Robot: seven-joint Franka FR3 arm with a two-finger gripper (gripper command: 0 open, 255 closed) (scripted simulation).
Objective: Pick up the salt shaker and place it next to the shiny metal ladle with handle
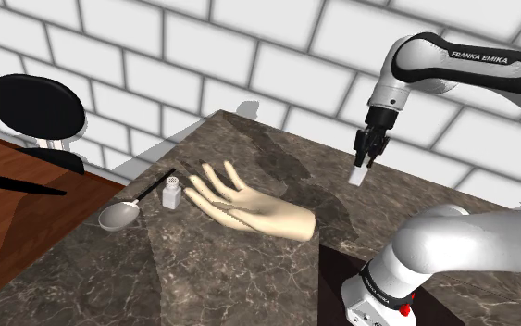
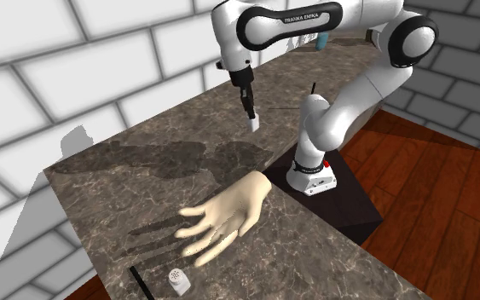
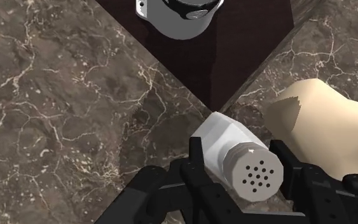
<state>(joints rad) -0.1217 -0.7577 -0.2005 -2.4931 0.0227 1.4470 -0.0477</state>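
My gripper hangs high above the marble table, shut on a white salt shaker that sticks out below the fingers. In the wrist view the shaker lies clasped between both black fingers, its perforated cap facing the camera. The second exterior view has the gripper and shaker over the table's far part. The ladle, with a grey bowl and thin black handle, lies near the table's left edge in the shoulder view. A second white shaker stands upright beside it.
A pale mannequin hand lies flat between the gripper and the ladle, fingers toward the ladle. My stand sits in a dark recess at the table's side. A black chair and a wooden floor are beyond the ladle.
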